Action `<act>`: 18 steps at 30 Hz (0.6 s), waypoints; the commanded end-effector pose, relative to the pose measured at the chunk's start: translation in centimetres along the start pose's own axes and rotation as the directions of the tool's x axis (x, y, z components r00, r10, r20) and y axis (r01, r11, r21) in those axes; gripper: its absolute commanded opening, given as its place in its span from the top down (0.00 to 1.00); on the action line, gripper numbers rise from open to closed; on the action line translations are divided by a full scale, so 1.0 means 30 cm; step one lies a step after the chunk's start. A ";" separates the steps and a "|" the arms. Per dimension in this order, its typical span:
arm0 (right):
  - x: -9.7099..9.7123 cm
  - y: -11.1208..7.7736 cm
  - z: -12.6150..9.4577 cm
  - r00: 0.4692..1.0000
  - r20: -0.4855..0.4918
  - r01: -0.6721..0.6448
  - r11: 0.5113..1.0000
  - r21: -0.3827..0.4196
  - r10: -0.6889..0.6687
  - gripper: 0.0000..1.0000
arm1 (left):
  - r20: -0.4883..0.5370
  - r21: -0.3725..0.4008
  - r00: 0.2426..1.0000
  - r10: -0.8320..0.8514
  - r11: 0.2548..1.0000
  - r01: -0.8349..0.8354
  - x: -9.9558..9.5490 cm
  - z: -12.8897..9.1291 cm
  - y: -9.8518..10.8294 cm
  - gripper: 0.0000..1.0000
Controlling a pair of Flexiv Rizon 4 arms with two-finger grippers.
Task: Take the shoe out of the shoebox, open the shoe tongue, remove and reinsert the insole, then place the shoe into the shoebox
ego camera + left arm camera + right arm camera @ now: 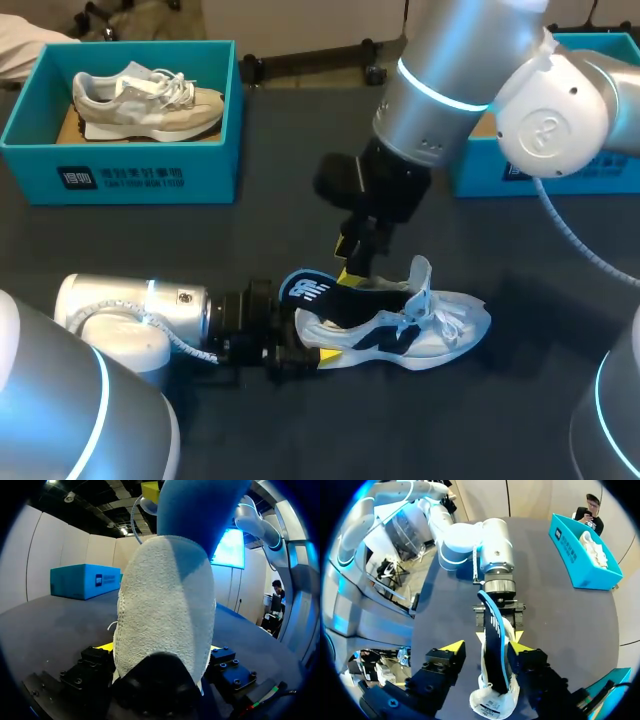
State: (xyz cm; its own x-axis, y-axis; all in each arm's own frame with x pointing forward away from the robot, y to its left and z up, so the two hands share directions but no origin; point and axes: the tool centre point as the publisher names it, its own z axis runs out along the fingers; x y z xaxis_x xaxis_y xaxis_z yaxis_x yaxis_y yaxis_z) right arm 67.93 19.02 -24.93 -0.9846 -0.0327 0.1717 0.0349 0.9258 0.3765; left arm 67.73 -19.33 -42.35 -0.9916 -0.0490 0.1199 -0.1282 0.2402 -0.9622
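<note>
- White and blue shoe [430, 330] lies on its sole on the dark table [250, 240], outside every box, so the taking-out step is done.
- Its tongue [420, 275] stands up off the shoe's opening; I judge that step done too.
- The dark insole [312, 290] slants up out of the shoe's heel opening, with its front end inside the shoe. It is mid-step, and I cannot tell whether it is coming out or going back in.
- The left gripper [300, 352] is clamped on the shoe's heel from 2 sides, steadying it.
- The right gripper [355, 262] hangs just above the shoe's heel opening. Its fingers are spread with the insole between them, and a gap shows on 1 side, so it is not clamped on it.
- Left to do, as I read it: finish the insole step, then put the shoe into a shoebox.
- Count: 2 shoes, this one and a beige shoe [150, 100] far behind its heel.
- 2 teal boxes: a shoebox [120, 175] around the beige shoe, and a second box [480, 180] behind this shoe's toe, its inside hidden.
- 1 insole and 2 grippers.
</note>
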 end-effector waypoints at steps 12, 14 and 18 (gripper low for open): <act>-0.089 -0.008 0.084 0.995 -0.096 0.027 0.998 -0.053 -0.032 0.44 | 0.000 -0.003 1.000 -0.001 1.000 0.001 -0.005 -0.002 0.020 1.00; -0.097 -0.010 0.095 0.993 -0.107 0.037 0.997 -0.062 -0.044 0.44 | 0.000 -0.003 1.000 -0.001 1.000 0.001 -0.005 -0.002 0.020 1.00; -0.101 -0.001 0.112 0.990 -0.115 0.065 0.993 -0.094 -0.075 0.48 | 0.000 -0.003 1.000 -0.001 1.000 0.001 -0.005 -0.002 0.020 1.00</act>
State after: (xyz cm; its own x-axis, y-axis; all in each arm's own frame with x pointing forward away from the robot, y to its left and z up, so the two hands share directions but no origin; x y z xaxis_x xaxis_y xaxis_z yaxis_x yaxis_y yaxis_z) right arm 70.12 20.01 -27.66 -0.9606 -0.1359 0.2422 -0.0104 0.8890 0.4577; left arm 67.73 -19.33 -42.35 -0.9916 -0.0489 0.1200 -0.1283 0.2401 -0.9622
